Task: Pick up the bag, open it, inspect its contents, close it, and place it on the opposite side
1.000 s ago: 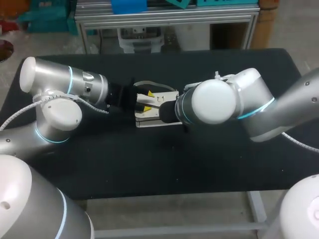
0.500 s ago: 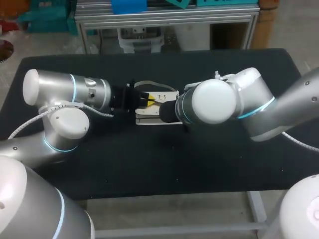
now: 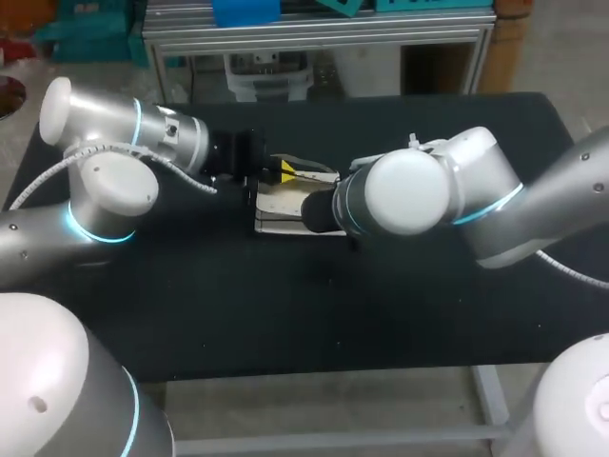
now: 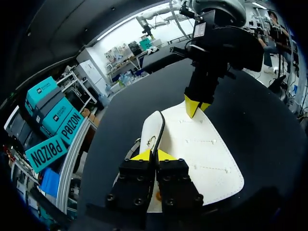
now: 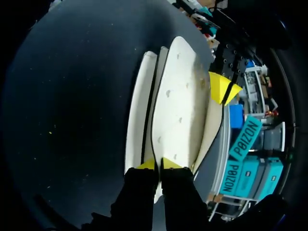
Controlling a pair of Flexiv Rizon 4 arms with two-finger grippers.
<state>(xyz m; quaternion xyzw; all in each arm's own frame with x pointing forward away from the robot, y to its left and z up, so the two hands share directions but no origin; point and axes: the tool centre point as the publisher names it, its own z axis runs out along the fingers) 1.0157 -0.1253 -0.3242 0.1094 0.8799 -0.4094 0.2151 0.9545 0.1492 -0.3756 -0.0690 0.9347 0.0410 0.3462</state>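
Observation:
The white bag [image 3: 282, 206] lies mid-table between my two arms. My left gripper [image 3: 288, 172] is shut on the bag's upper flap edge at its far left corner. In the left wrist view its tips [image 4: 153, 155] pinch the dark-lined rim of the bag [image 4: 202, 149], and my right gripper [image 4: 195, 105] holds the opposite edge ahead. In the right wrist view my right gripper [image 5: 158, 163] is shut on a thin layer of the bag [image 5: 178, 110], with the left gripper's tips [image 5: 222, 87] on the far side. In the head view the right arm's wrist [image 3: 409, 195] hides its fingers.
The black table [image 3: 285, 314] carries nothing else that I can see. Both arms crowd its middle, the left elbow [image 3: 114, 195] over the left part and the right forearm over the right part.
My left gripper has shut on the bag's flap edge and pulled it up and toward the back. The left arm's elbow swung with it. The right arm stayed put.

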